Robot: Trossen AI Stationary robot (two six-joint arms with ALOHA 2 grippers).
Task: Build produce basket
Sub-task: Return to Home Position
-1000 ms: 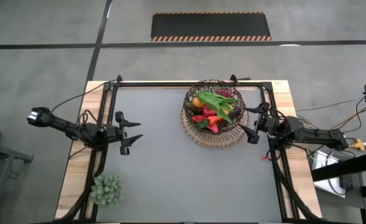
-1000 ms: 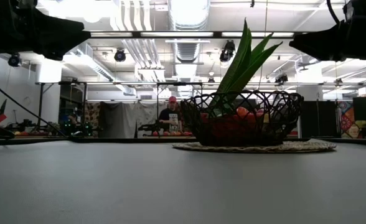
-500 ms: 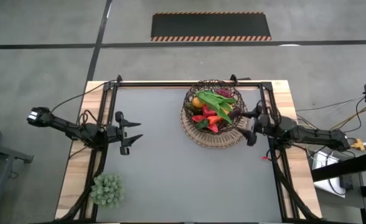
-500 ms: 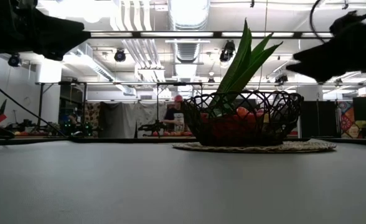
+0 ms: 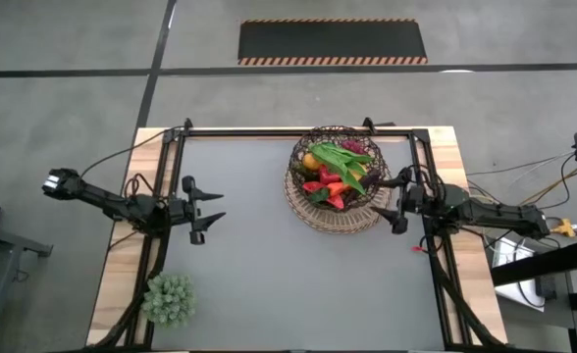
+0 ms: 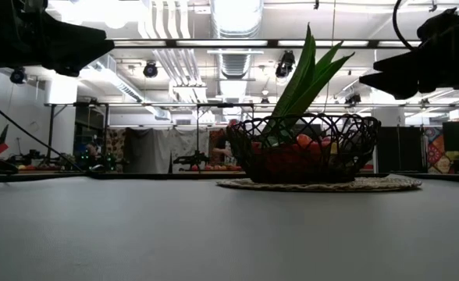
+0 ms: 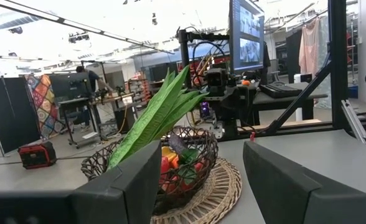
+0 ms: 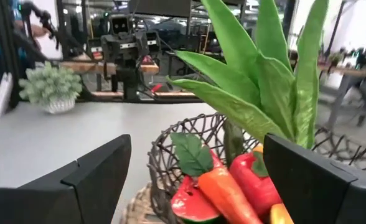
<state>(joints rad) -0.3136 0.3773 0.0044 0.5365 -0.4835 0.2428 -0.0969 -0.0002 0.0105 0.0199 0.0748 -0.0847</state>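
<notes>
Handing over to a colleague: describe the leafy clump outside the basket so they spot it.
In the high view, find the grey table, then its lower left corner, below the left gripper. On the grey top there stands a pale green bushy clump, alone, far from the produce-filled basket at the upper right.

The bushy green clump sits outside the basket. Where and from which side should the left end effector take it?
From straight above, the left end effector closing across the bushy clump, low on its rounded dome. It stands upright and alone on the grey top of the table, so every side is free.
</notes>
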